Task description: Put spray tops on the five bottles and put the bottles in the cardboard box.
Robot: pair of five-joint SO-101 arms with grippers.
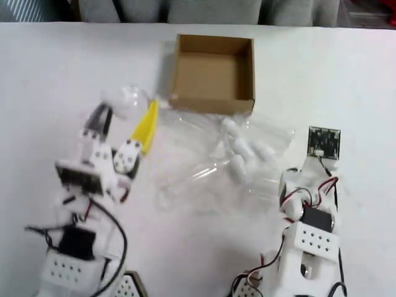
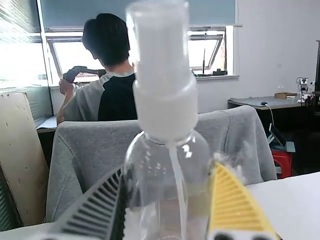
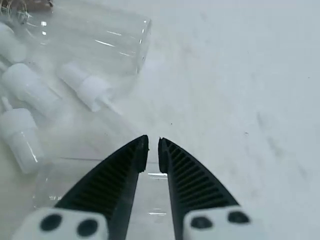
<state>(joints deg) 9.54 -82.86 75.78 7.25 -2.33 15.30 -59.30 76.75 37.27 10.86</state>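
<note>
Right hand (image 3: pixel 152 150) sits pinched shut on nothing toward the desk's right edge, just beside the loose spray tops (image 1: pixel 244 154) mid-desk. Left hand (image 1: pixel 127 110) is clamped on a bottle (image 2: pixel 165 165) with its spray top (image 2: pixel 162 90) on, looks seated to me. So lift it clear over the wall of the cardboard box (image 1: pixel 210 104) at the far edge, then let go low inside.

Table (image 1: pixel 346 74) is blowing out white under bright overhead light, and clear bottles (image 1: pixel 192 176) are washing into it. Cardboard box (image 1: pixel 213 74) is holding soft shadow. Windows (image 2: pixel 60 52) are glaring behind held bottle (image 2: pixel 165 170).
</note>
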